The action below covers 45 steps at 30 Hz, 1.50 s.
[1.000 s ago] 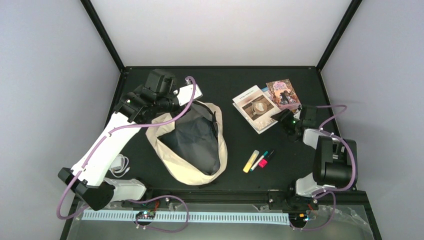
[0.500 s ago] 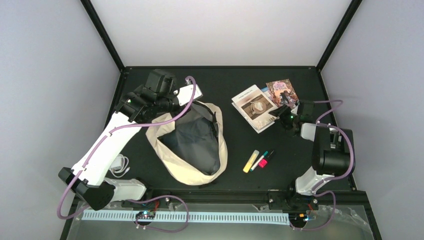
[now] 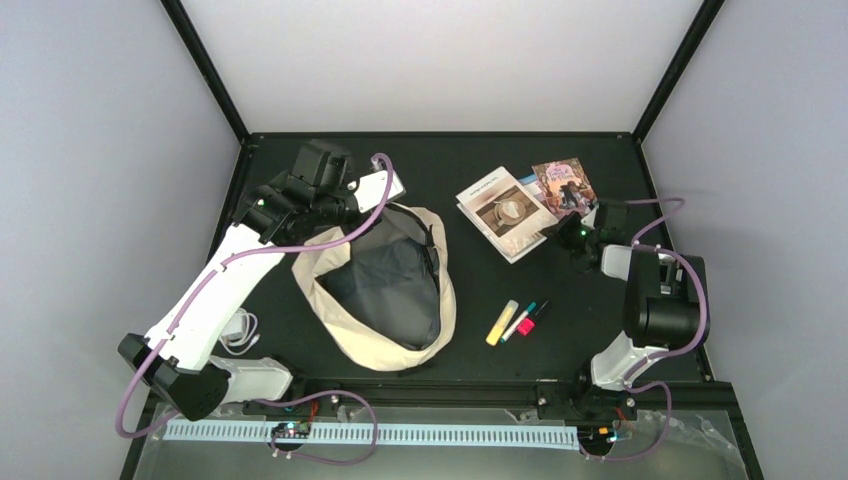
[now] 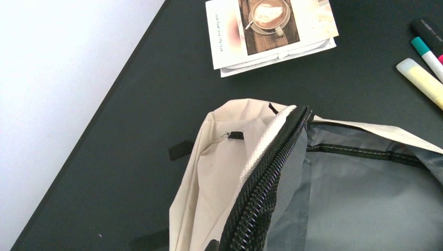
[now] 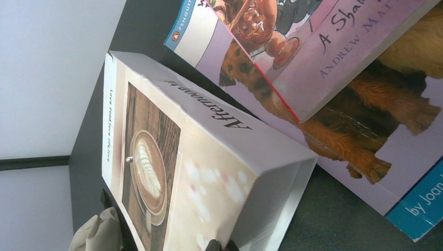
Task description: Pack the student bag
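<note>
Slumped cream fabric student bag [image 3: 372, 352], grey lining [image 4: 365, 198] seemingly smooth.

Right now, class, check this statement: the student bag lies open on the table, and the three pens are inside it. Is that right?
Not quite. The student bag does lie open on the table, but the three pens are not inside it. They lie side by side on the table to the right of the bag, apart from it. The top external view shows this.

Cream-beige student bag [image 3: 385, 290] lay flat on the tabletop [image 3: 480, 165], left of centre, unzipped wide, grey lining exposed, dark zipper along the rim, far edge lifted.
</note>
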Tool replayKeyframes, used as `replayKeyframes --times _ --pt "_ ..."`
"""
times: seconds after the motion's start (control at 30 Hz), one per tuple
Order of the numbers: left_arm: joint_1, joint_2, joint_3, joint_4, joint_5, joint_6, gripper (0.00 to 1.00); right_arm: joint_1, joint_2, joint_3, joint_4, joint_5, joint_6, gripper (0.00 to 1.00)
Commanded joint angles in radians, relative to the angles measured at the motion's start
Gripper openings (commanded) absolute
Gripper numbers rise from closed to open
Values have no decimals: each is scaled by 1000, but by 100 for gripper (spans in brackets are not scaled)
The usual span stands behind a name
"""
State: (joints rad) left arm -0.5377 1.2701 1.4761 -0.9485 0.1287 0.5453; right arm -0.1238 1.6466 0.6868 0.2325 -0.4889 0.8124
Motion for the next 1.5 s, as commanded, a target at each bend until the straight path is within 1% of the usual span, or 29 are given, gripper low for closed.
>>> replayKeyframes --times 0.0,0.13,0.3,0.43,0.53,0.73,0.83,0.93,1.03,1.3,1.47 --pt "7 -9 3 48 6 -15 2 6 -17 4 -9 -23 -38 1" --pt "8 -8 0 51 5 -15 2 6 -52 -10 19 -59 -43 1" --pt "8 -2 -3 56 5 -15 2 6 -104 -25 44 -145 -44 1" --pt "7 3 -4 59 7 -18 2 7 -161 -27 -7 -176 -74 1" --pt "8 4 -5 61 11 -19 2 13 -227 -18 -86 -146 -132 1" --pt "8 5 -7 63 14 -19 2 35 -397 40 -311 13 -285 1" --pt "8 5 -9 66 21 -20 2 49 -451 80 -400 73 -343 1" --pt "9 5 -9 68 22 -21 2 51 -487 114 -448 106 -375 1" --pt "7 5 -11 70 25 -23 2 50 -509 154 -482 108 -392 1" --pt "9 5 -25 85 19 -31 2 51 -492 232 -541 74 -403 1" --pt "10 49 -12 88 2 -34 2 50 -491 285 -564 17 -390 1"
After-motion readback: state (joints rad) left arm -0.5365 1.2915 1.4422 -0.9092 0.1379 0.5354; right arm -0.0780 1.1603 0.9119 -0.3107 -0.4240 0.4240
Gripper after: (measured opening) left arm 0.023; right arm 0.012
